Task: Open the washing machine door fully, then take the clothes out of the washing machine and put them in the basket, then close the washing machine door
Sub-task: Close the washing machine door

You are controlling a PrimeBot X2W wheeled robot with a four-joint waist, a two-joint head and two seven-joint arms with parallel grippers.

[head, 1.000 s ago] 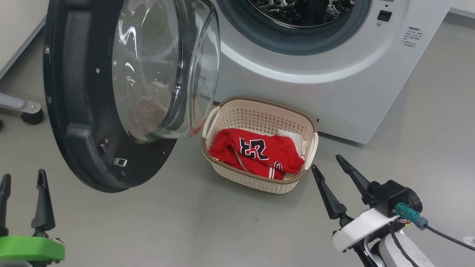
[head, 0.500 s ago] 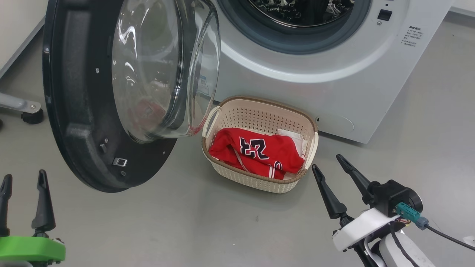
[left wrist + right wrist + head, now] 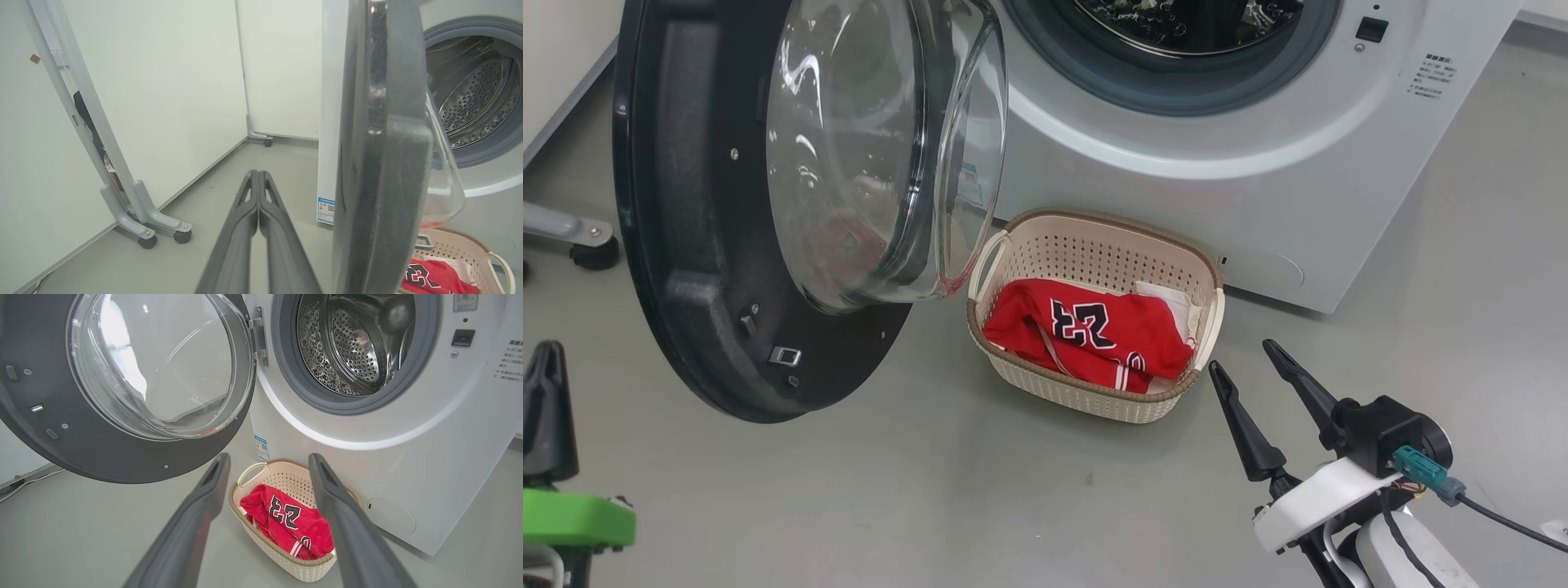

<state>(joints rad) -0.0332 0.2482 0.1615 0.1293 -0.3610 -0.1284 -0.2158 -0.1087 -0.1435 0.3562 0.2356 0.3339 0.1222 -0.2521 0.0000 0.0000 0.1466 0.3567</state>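
Landmark: basket (image 3: 1094, 253), on the floor (image 3: 1013, 490) against the foot of the washing machine (image 3: 1258, 196).
Far left of basket: left gripper (image 3: 547, 359), closed tight on nothing, nearer the robot.
Just left of basket: washing machine door (image 3: 792, 204), swung wide open, glass bowl (image 3: 874, 147) bulging toward the basket's left end, free edge toward the left gripper.
In basket: clothes (image 3: 1094, 335), red jersey on top, white piece at the right end.
Behind basket: drum (image 3: 347, 347), no garment visible in the part shown.
Just right of basket: right gripper (image 3: 1243, 358), spread wide, empty.
Step, judged: unloading looks done; closing the door remains.
Door handling, judged: rigid, hinged, probably weighty; glossy rim (image 3: 678, 269) likely slick, glass bowl best left untouched.
Hold, judged: a push with the closed left gripper on the rim's outer face, at the edge farthest from the hinge (image 3: 258, 324), should serve better than a pinch.
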